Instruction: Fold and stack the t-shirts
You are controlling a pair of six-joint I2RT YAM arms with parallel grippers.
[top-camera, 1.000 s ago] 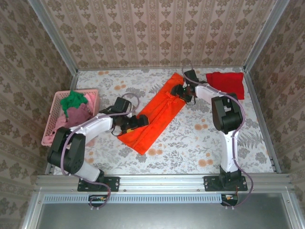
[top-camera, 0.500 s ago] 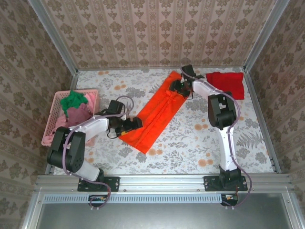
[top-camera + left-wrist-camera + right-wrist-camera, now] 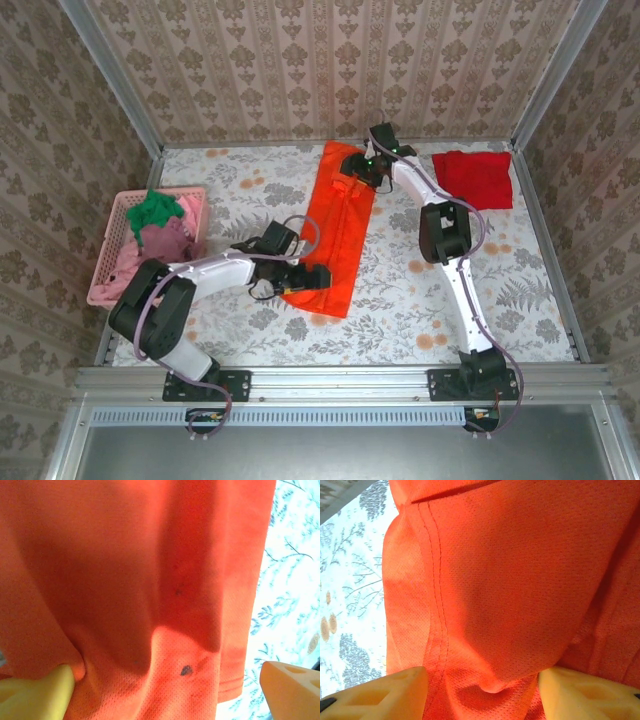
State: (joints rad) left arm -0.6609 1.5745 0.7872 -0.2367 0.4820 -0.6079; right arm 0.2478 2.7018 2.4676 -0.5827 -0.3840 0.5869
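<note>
Orange t-shirt lying between both hands

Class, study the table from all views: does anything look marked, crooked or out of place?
The orange t-shirt has small dark spots near its hem, seen by the left wrist, possibly stains. From above it lies as a long strip, slightly slanted. Nothing else stands out.

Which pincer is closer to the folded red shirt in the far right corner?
Right. The right pincer grips the orange shirt just left of the red shirt; the left pincer rests open on the orange shirt's near end.
</note>
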